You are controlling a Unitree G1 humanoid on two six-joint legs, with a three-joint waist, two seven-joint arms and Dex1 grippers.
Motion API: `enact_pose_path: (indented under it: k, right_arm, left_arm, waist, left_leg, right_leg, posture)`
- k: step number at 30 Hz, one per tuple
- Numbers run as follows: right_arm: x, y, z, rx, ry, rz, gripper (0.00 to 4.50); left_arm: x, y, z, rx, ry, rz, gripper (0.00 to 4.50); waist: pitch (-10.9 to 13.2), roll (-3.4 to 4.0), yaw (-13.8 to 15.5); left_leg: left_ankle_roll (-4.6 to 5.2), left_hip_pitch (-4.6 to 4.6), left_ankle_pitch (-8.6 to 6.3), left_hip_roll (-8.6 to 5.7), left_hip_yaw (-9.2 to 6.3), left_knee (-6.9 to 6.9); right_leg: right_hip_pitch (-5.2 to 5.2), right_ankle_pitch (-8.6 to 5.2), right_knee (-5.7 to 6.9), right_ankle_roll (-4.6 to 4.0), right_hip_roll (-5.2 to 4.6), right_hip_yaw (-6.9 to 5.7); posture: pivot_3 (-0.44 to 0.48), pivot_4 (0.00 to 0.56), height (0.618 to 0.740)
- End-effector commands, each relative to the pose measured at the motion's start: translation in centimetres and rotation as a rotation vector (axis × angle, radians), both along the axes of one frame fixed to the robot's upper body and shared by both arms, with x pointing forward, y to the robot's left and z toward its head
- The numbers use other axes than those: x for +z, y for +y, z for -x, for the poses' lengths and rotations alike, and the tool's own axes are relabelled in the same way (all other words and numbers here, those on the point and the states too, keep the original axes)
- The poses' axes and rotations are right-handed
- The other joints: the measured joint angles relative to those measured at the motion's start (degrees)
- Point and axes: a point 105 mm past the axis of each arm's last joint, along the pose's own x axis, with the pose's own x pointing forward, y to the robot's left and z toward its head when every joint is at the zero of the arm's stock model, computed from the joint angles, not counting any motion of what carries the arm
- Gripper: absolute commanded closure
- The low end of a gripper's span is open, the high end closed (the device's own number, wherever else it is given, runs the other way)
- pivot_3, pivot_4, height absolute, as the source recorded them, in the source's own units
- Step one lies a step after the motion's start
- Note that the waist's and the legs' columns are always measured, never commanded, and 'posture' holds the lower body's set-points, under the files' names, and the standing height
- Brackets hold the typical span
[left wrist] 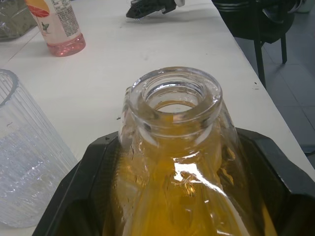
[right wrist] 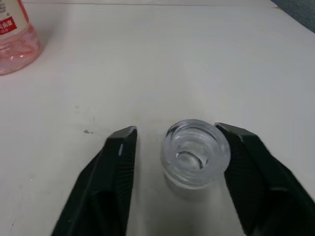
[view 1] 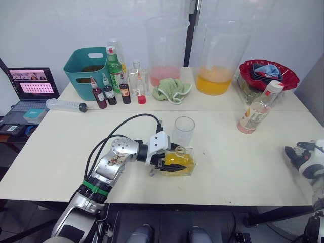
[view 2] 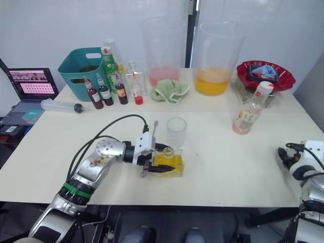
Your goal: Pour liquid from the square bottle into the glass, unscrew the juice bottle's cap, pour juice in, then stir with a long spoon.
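A: The left claw (view 1: 169, 164) is clamped on the square bottle (view 1: 181, 161), which stands on the desk (view 1: 66, 152) just in front of the glass (view 1: 184, 130). The neck is open, so I'd judge the pour comes next: lift, bring the lip over the rim, tilt slowly.

B: Agreed. The bottle looks quite full, so a quick tilt could overshoot that narrow glass.

A: The left wrist view adds the open mouth (left wrist: 172, 96) and the ribbed glass wall right beside it.

B: And the right wrist view shows the right claw (right wrist: 179, 184) spread wide around a small clear stopper (right wrist: 196, 152) on the desk. The juice bottle (view 1: 259, 109) stands well apart, cap (view 1: 274, 87) on.
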Motion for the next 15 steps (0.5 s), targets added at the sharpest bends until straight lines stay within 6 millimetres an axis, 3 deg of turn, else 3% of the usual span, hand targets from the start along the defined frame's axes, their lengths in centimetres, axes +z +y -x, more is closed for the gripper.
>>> enact_pose_path:
  k: [1,3,8,11,12,15]
  right_arm:
    - [3.6,-1.3,0.2,-0.008,-0.091,0.074,0.37]
    - [4.6,-1.6,0.5,-0.006,-0.117,0.095,0.0]
    - [9.3,-1.5,1.0,0.072,-0.231,0.138,0.0]
    - [10.7,-0.7,1.5,0.141,-0.244,0.146,0.0]
    - [11.0,-0.2,1.7,0.189,-0.23,0.141,0.0]
    - [11.4,4.1,3.2,0.466,-0.147,0.137,0.0]
  left_arm:
    - [0.3,0.3,0.2,0.018,-0.012,0.012,1.69]
    - [0.3,0.5,0.2,0.023,-0.008,0.018,1.69]
    - [0.3,0.9,0.2,0.031,-0.004,0.022,1.69]
    - [0.5,1.0,0.3,0.028,-0.005,0.03,1.69]
    - [0.7,1.0,0.3,0.027,-0.005,0.034,1.69]
    - [0.9,1.3,0.2,0.028,0.001,0.049,1.69]
  waist:
    - [0.0,0.0,0.0]
    - [0.0,0.01,-0.1]
    - [0.0,0.03,-0.3]
    - [0.0,0.04,-0.3]
    - [0.0,0.03,-0.3]
    - [0.0,0.04,-0.2]
  left_leg:
    - [0.0,0.0,0.0,0.0,0.0,-0.01]
    - [0.01,0.0,-0.01,0.0,0.0,-0.03]
    - [0.02,0.03,-0.01,0.02,0.02,-0.1]
    - [0.04,0.04,-0.02,0.03,0.03,-0.11]
    - [0.04,0.04,-0.03,0.04,0.03,-0.11]
    - [0.06,0.02,-0.04,0.07,0.01,-0.13]
  right_leg:
    - [0.0,0.0,0.0,0.0,0.0,0.0]
    - [-0.01,0.0,-0.01,0.0,0.0,0.01]
    - [-0.02,0.0,-0.02,0.0,0.0,0.01]
    - [-0.02,0.0,-0.01,0.0,0.01,0.01]
    - [-0.02,0.0,-0.01,0.0,0.01,0.01]
    - [-0.04,0.0,0.0,0.0,0.02,0.0]
  posture:
    - [0.0,0.15,0.74]
    - [0.0,0.15,0.74]
    - [0.0,0.15,0.74]
    - [0.0,0.15,0.74]
    - [0.0,0.15,0.74]
    - [0.0,0.15,0.74]
